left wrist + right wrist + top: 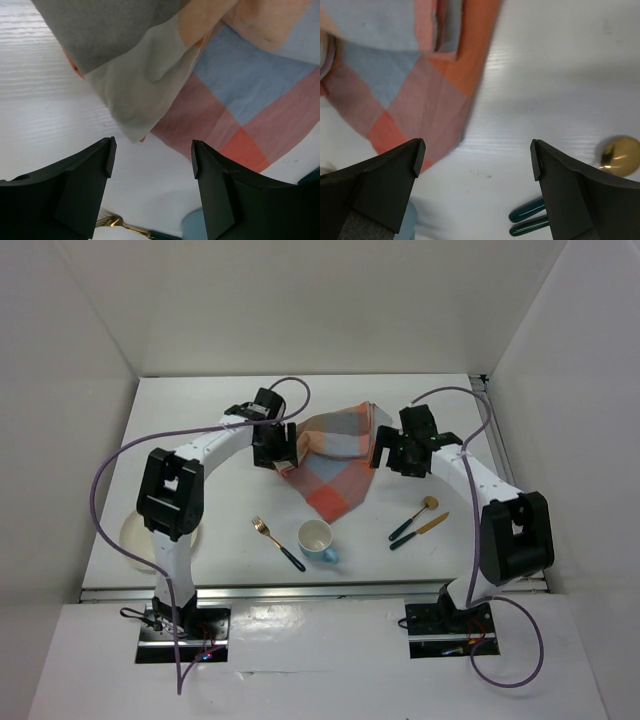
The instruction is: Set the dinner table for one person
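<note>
The dinner table [220, 430] is a white top with a metal rail [300, 592] at the near edge. A crumpled orange, blue and grey checked cloth [335, 465] lies at its middle. My left gripper [284, 464] is open and empty at the cloth's left edge; in the left wrist view [152, 157] the cloth [225, 75] lies just beyond the fingertips. My right gripper [382, 456] is open and empty at the cloth's right edge; in the right wrist view [477, 160] the cloth [420, 75] is to the upper left over bare table.
A gold fork [278, 543] and a light blue mug [317, 540] lie near the front. A gold spoon [415, 518] and knife [420, 530] with dark green handles lie front right. A cream plate [135, 538] sits front left, partly under the left arm. White walls enclose the table.
</note>
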You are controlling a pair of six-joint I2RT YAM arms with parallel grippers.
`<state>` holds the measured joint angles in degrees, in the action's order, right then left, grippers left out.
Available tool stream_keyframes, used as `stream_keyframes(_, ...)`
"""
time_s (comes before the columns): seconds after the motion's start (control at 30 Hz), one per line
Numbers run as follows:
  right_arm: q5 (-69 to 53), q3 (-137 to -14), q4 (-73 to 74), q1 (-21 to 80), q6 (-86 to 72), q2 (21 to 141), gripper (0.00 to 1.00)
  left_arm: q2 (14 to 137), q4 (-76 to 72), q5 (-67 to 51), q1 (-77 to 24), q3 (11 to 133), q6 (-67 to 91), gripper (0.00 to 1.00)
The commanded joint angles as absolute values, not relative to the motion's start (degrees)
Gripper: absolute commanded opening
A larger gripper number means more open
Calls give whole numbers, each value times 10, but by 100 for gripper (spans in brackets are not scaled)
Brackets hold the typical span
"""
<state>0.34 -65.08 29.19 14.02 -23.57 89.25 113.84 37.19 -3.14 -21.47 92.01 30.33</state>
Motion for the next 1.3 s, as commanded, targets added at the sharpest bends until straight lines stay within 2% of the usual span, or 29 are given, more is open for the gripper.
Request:
stream_keyframes(0.0,-62,-623,244,154,-251,856,100,1164,356,-83,-207,937,350,79)
stream_keyframes(0.17,-114,-578,207,210,-297,849,100,1215,357,-97,-207,969,350,79)
stream_keyframes(0.27,-107,-577,207,250,-337,881,100,1226,363,-91,-207,975,350,73)
stream_keyframes(0.3,-100,-583,207,262,-345,894,100,1226,363,-86,-207,980,350,62)
stream_keyframes(0.4,-76,-583,193,303,-380,912,100,1209,369,-80,-207,987,345,42)
stream_keyframes(0.43,-76,-583,193,310,-395,929,100,1204,374,-80,-207,993,338,24)
stream_keyframes(0.5,-64,-593,187,329,-409,948,99,1204,393,-80,-207,1014,331,11)
stream_keyframes(0.53,-56,-593,196,329,-422,967,99,1204,401,-80,-207,1021,331,1)
stream_keyframes(0.63,-26,-601,210,343,-445,986,97,1189,406,-80,-207,1032,321,0)
stream_keyframes(0.8,-16,-601,192,343,-473,1019,86,1179,417,-91,-207,1037,316,0)
stream_keyframes(0.83,-16,-601,186,343,-482,1025,83,1179,417,-97,-207,1042,316,0)
stream_keyframes(0.87,-11,-601,178,343,-488,1036,75,1173,417,-98,-207,1042,316,0)
stream_keyframes(0.9,-5,-601,172,343,-493,1041,59,1172,417,-104,-207,1049,316,0)
stream_keyframes(0.97,7,-618,167,343,-493,1058,32,1172,422,-109,-202,1064,316,0)
stream_keyframes(1.07,44,-667,198,331,-493,1070,0,1166,434,-114,-202,1102,316,0)
stream_keyframes(1.27,123,-806,274,257,-406,1070,0,1161,467,-108,-157,1207,336,0)
